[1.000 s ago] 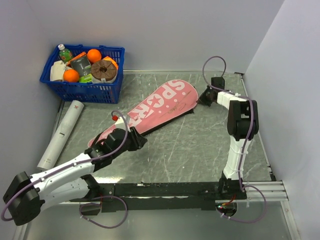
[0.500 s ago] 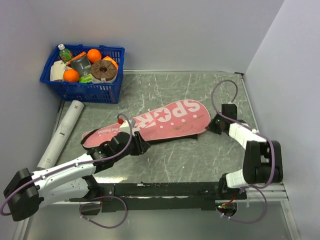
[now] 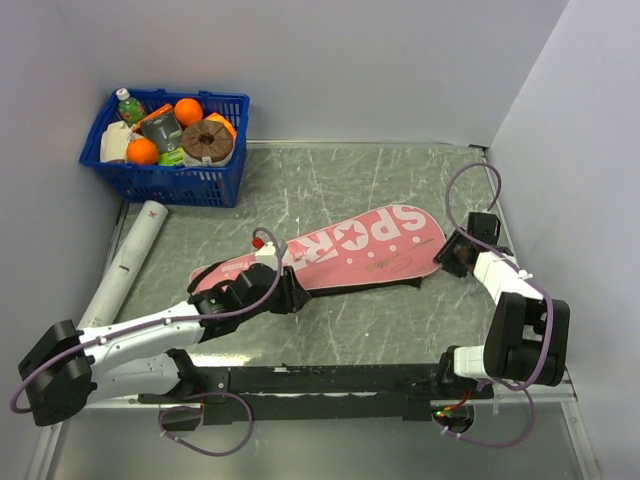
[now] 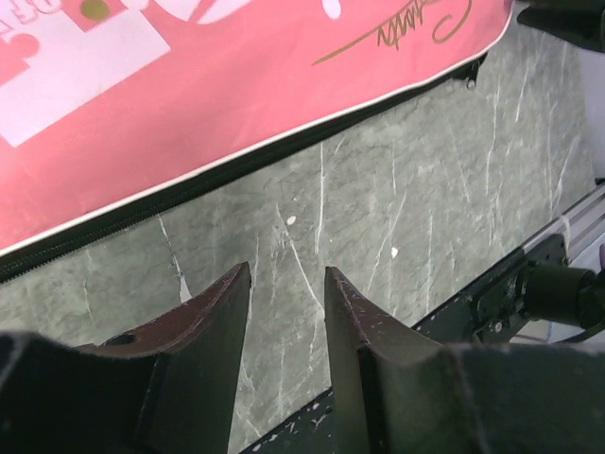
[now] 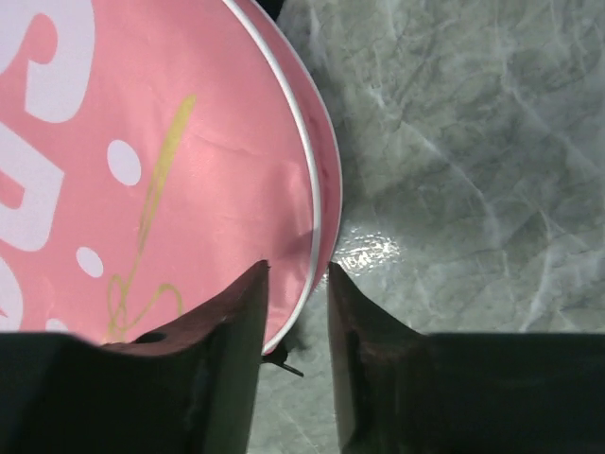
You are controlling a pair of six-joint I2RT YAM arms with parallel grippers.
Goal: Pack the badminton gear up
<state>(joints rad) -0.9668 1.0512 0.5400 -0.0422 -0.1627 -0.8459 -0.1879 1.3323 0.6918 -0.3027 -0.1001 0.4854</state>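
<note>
The long pink bag (image 3: 350,245) lettered "SPORT" lies flat across the middle of the table, wide end to the right. In the left wrist view the pink bag (image 4: 189,95) fills the top, its dark zip edge facing my fingers. My left gripper (image 3: 293,296) sits at the bag's near edge by its narrow half. That left gripper (image 4: 288,270) is open, with only bare table between its fingers. My right gripper (image 3: 452,252) is at the bag's wide end. Here the right gripper (image 5: 295,270) is open, and the rim of the bag (image 5: 189,142) lies loosely between the fingers.
A white tube (image 3: 125,270) lies along the left wall. The blue basket (image 3: 160,182) of groceries stands in the far left corner. A black rail (image 3: 330,380) runs along the near edge. Walls close in on the left, back and right.
The bag has swung from a steep diagonal to lie nearly crosswise, nearer and further right. My right arm pulled back with it and its jaws have opened. The left gripper followed to the right.
</note>
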